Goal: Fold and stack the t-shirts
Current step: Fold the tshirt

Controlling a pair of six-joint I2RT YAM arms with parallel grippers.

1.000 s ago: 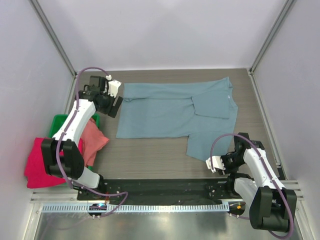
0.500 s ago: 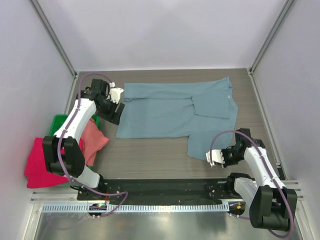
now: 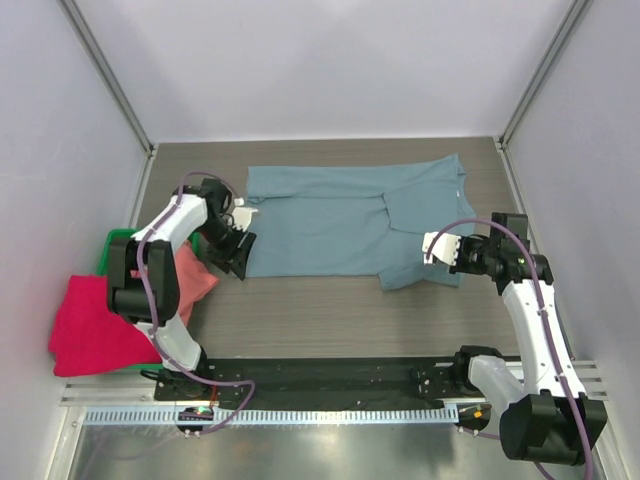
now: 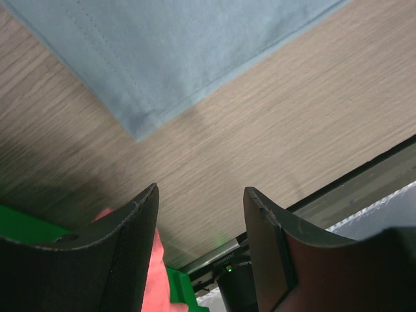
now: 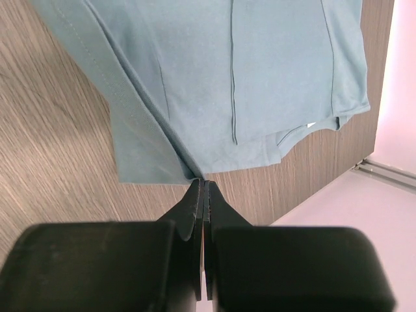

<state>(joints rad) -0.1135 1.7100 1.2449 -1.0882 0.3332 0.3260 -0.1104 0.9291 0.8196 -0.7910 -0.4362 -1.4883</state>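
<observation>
Centre: spread t-shirt [image 3: 330,225]; left: heaped t-shirts [image 3: 100,322], seemingly over bin [image 3: 112,250].

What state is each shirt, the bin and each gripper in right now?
green bin, mostly covered by shirts.
slate-blue t-shirt, spread out flat, one edge pinched.
salmon-pink t-shirt, crumpled over the bin.
crimson-pink t-shirt, crumpled against the bin.
left gripper, jaws open, empty, near the blue shirt's corner.
right gripper, jaws shut on the slate-blue t-shirt.
</observation>
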